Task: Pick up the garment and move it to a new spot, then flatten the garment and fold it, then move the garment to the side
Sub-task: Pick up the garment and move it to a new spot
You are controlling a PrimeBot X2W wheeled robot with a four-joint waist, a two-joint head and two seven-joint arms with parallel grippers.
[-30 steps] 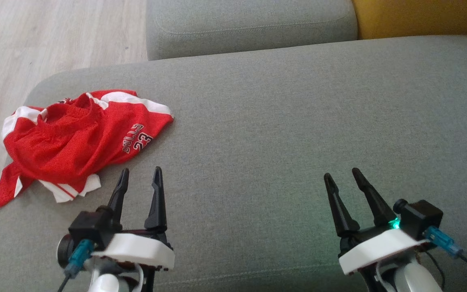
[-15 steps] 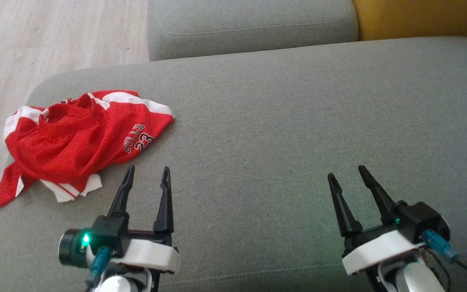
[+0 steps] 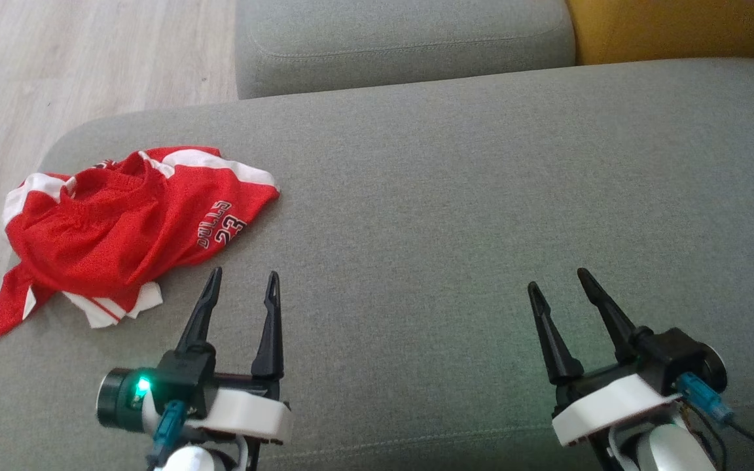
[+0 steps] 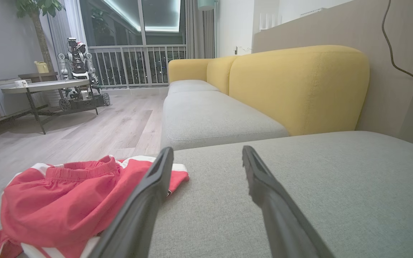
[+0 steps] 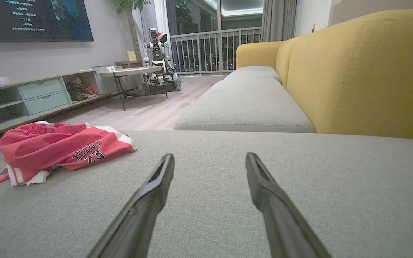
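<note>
Grey sofa seat [image 3: 449,196] beside wood floor [image 3: 89,59] holds the garment [image 3: 122,229]; left hand [image 3: 245,272], right hand [image 3: 557,278] wide, empty.

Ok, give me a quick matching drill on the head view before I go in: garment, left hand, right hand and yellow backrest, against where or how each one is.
1 garment
2 left hand
3 right hand
4 yellow backrest

A open, over bare grey cushion, lower right
B crumpled, at the cushion's left end
C top right corner
D open, lower left, nearest the garment

Pairs: 1-B, 2-D, 3-A, 4-C
</note>
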